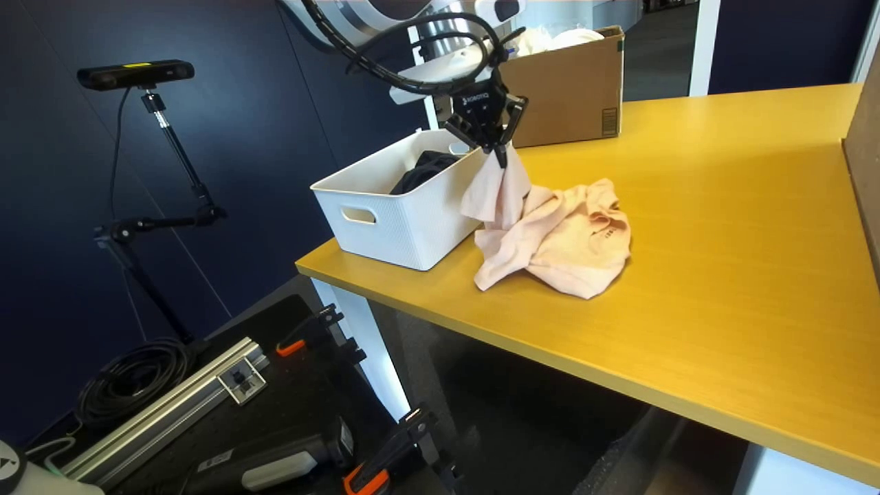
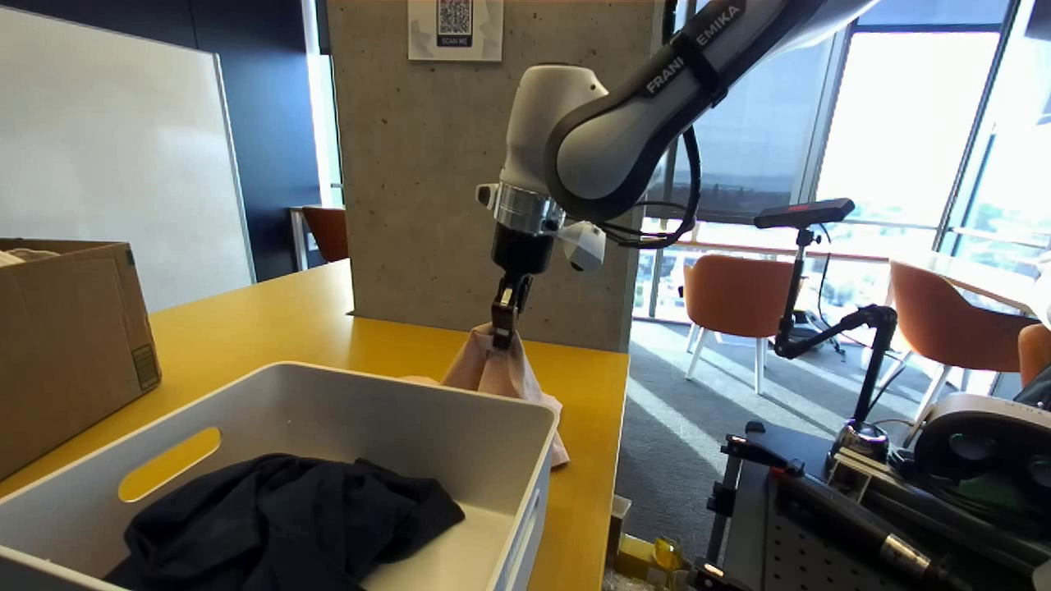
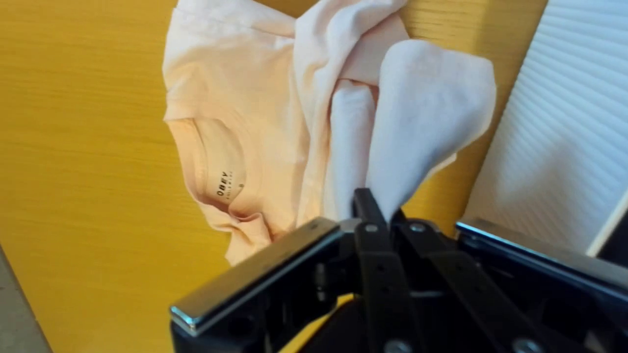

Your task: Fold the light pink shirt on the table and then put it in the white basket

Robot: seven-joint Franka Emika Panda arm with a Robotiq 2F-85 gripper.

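pink shirt [image 1: 574, 251] hangs from the gripper [image 1: 498, 152] down onto the table [image 1: 729, 247].

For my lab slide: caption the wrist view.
Robotiq gripper pinching part of a light pink OBEY T-shirt beside the ribbed white basket.

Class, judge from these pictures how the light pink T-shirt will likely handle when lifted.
Probably floppy: the light pink T-shirt droops in folds from the tool. It may trail unevenly, since the tool pinches one bunched part while much lies on the wooden table.
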